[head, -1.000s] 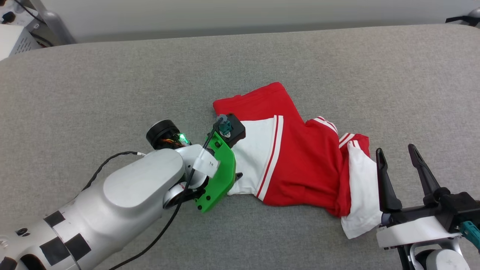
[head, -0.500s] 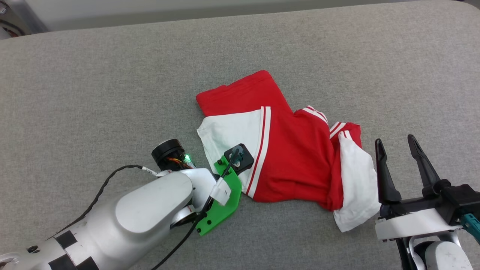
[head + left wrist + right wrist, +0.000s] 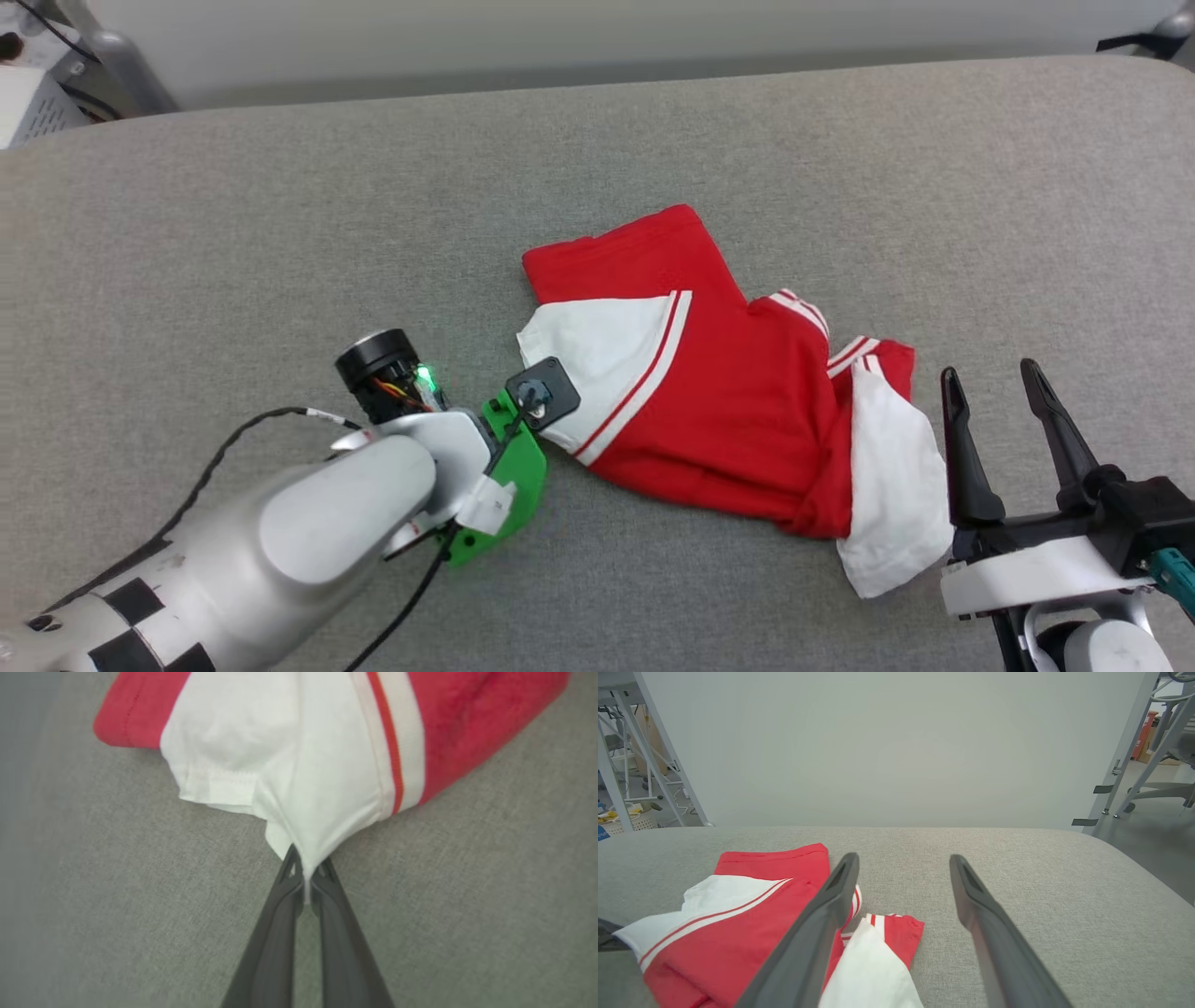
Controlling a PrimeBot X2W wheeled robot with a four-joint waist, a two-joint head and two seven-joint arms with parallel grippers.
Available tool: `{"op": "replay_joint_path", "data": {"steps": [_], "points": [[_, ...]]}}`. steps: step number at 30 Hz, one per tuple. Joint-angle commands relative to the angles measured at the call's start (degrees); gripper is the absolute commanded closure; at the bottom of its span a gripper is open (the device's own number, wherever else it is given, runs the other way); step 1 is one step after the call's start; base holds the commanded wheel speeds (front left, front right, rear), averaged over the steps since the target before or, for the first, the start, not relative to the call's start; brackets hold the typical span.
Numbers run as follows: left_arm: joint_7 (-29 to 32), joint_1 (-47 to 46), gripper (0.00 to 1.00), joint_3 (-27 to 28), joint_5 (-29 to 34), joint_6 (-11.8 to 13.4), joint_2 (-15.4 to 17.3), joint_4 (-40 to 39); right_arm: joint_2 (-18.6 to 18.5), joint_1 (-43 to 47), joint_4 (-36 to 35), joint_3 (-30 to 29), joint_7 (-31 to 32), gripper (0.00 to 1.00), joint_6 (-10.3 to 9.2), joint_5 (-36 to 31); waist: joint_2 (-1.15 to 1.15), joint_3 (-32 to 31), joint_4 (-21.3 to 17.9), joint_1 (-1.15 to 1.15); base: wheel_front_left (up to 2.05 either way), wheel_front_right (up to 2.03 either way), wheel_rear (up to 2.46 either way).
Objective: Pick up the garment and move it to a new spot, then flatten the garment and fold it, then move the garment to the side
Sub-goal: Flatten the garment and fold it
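We read this as the flattening: left claw clamped on the white sleeve corner of the garment, bunched near the surface middle, right claw wide, empty; next needs a pull out to the left.

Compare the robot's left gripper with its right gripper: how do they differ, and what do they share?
1. The left gripper is shut; the right gripper is open, jaws wide apart.
2. The left gripper pinches the edge of the garment's white sleeve; the right gripper holds nothing.
3. The left gripper is at the garment's left end, the right gripper at its right end.
Shared: both have two long dark fingers.
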Motion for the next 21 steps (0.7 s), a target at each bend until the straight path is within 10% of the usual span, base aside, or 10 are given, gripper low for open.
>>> {"op": "replay_joint_path", "data": {"steps": [1,12,21], "points": [[-1.4,-1.2,1.00,0.2,0.8,0.3,1.3,0.9,-0.1,0.9,0.1,-0.2,-0.3,0.00,-0.05,-0.1,0.00,-2.5,2.3,-0.01,0.00,0.00,0.00],[-8.1,7.4,1.00,2.8,-3.6,5.2,9.8,3.5,-0.1,3.9,0.2,-0.6,-0.3,0.00,-0.05,-0.1,0.00,-4.9,5.1,-0.01,0.00,0.00,0.00],[-11.1,16.9,1.00,4.0,-10.9,5.7,7.1,10.6,-0.1,3.7,0.3,-1.2,-0.3,0.00,-0.05,-0.7,0.00,-4.5,5.4,-0.01,0.00,0.00,0.00]]}}
